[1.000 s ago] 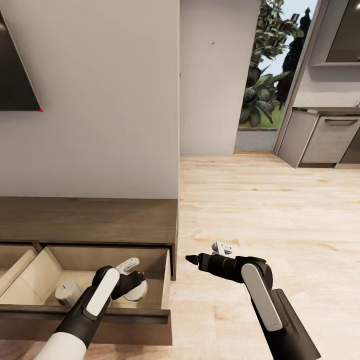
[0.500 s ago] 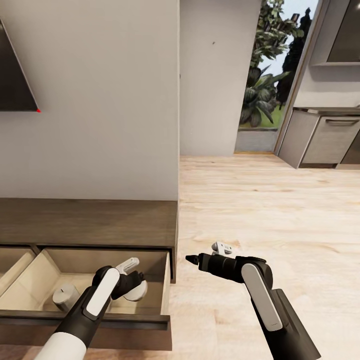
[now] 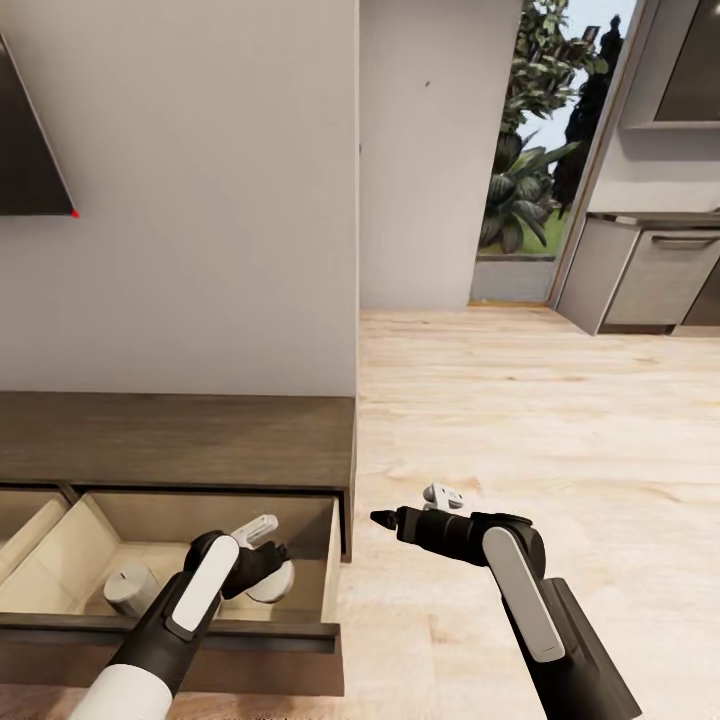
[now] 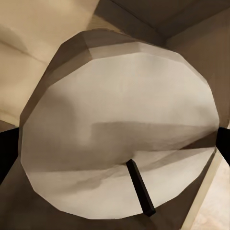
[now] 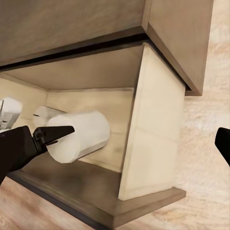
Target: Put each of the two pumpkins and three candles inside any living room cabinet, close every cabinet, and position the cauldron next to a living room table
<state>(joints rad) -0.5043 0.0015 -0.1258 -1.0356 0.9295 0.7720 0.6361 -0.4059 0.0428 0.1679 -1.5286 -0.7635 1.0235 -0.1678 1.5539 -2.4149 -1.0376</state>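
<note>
The cabinet (image 3: 180,440) sits along the wall at about 9 o'clock in the head view, its right drawer (image 3: 325,585) pulled out with pale insides; a second open drawer at the far left is cut off by the frame edge. One candle (image 3: 131,588) stands in the drawer at 8 o'clock, and a second candle (image 3: 275,583) is clamped in the left gripper (image 3: 268,560) just above the drawer floor, largely hidden by the arm. In the left wrist view that candle (image 4: 120,129) and its dark wick are so close that the jaws are barely visible. The right gripper (image 3: 440,497) hovers over the wooden floor (image 3: 540,420) beside the drawer, jaws spread. Since a second ago the drawer looks slightly further out.
</note>
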